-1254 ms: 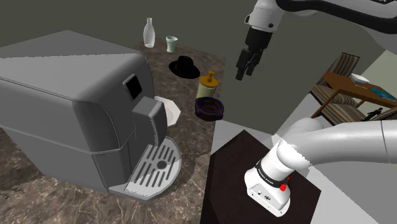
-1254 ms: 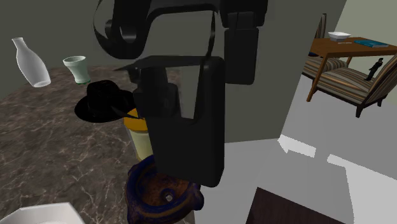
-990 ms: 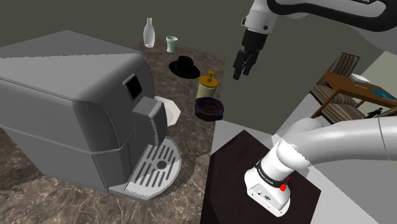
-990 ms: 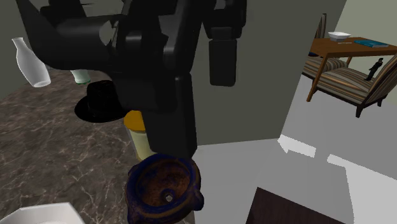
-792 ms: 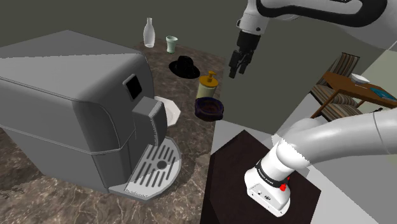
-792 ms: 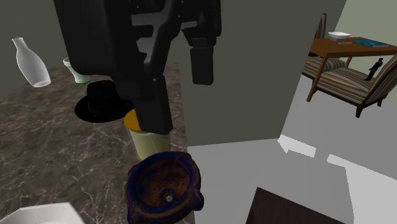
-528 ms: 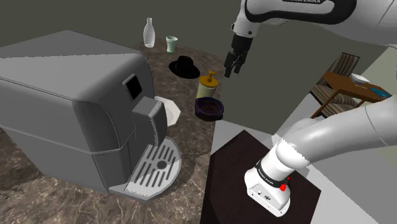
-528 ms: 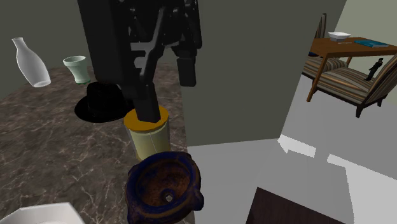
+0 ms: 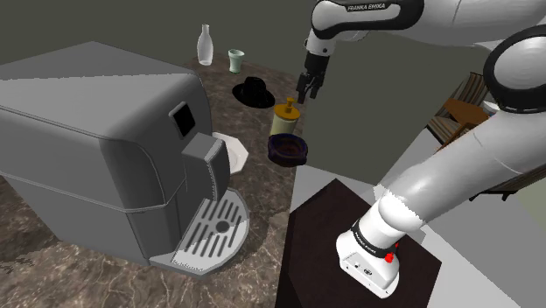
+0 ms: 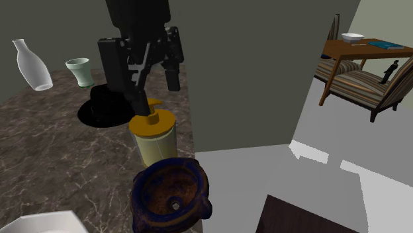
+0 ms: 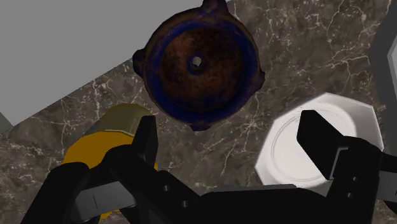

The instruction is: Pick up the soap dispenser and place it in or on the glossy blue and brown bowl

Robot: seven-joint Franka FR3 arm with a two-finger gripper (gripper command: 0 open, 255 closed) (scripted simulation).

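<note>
The black tool (image 9: 305, 94) hovers above the soap dispenser (image 9: 285, 117) on a brown marbled table (image 9: 255, 191), its two fingers spread wide and clasping nothing. The dispenser is a squat, pale yellow cylinder with a mustard-orange cap and a short pump spout on top. It stands upright near the table's edge, between a black hat (image 9: 254, 91) and the bowl (image 9: 288, 149), just beside the bowl.

In the second exterior view the tool (image 10: 157, 96) hangs right over the dispenser (image 10: 154, 137), one finger reaching down close to its cap. The bowl (image 10: 172, 197), glossy dark blue at its lobed rim and mottled brown inside, sits in front of it.

From the wrist, the orange cap (image 11: 105, 139) lies partly behind one finger (image 11: 145, 132) rather than between the two. The bowl (image 11: 197, 62) lies beyond the tool (image 11: 229, 127), and a white octagonal plate (image 11: 286, 153) lies by the other finger.
</note>
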